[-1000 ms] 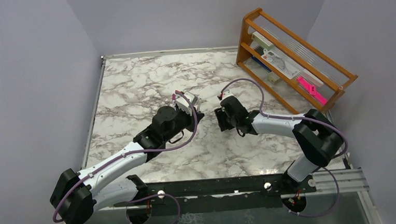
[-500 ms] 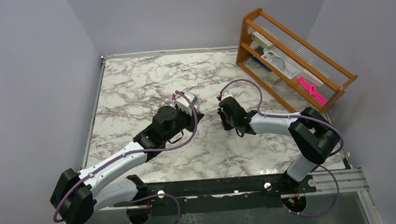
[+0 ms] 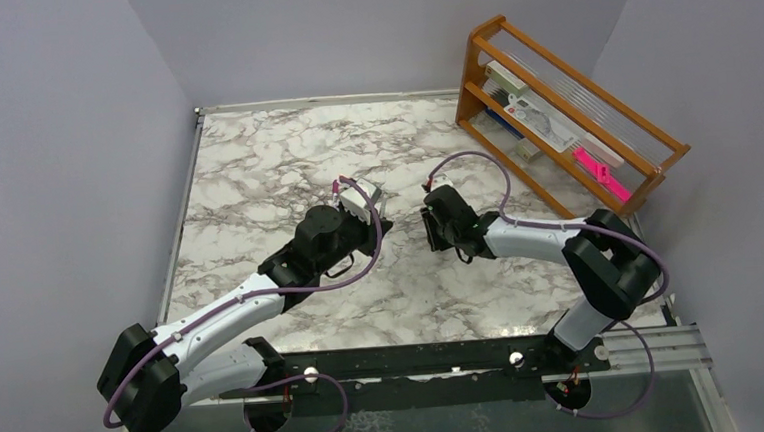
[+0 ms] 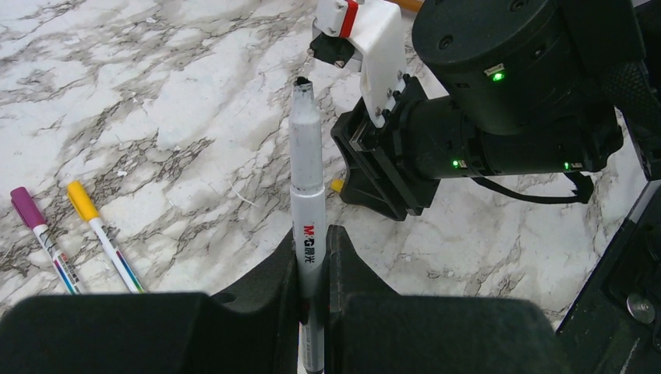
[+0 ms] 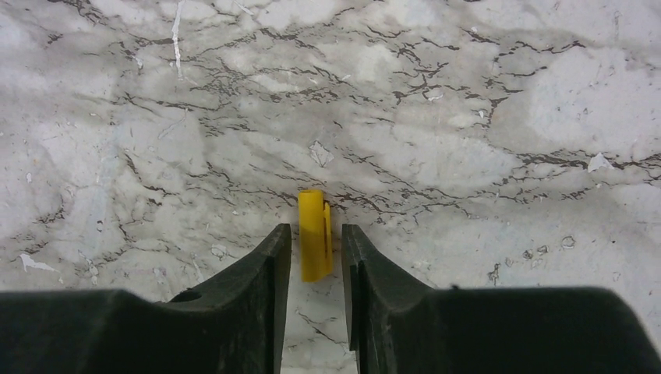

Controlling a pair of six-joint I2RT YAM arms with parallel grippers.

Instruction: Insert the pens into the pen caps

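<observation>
left gripper (image 4: pixel 313 234): closed narrow on a pen (image 4: pixel 305 156), held low on the barrel, bare dark tip pointing up.
right gripper (image 5: pixel 316 230): narrow, a finger on each side of the yellow cap (image 5: pixel 313 206); whether it pinches it yet cannot be told.
yellow cap: on the marble table (image 5: pixel 468 117), lying along the line of the fingers; which end is the open one cannot be told.
two capped pens (image 4: pixel 78 241): lying side by side on the table, one with a magenta cap, one with a yellow cap; judged finished.
step in hand: taking up the last cap.
doing it well: pinch the cap across its middle, lift it, turn its open end to the pen tip, line the two up, then push straight on without bending the pen.
writing: red "m&g" on the held pen, with small characters below it; print on the lying pens too small to read.
rack (image 3: pixel 572 104): labels inside unreadable.
</observation>
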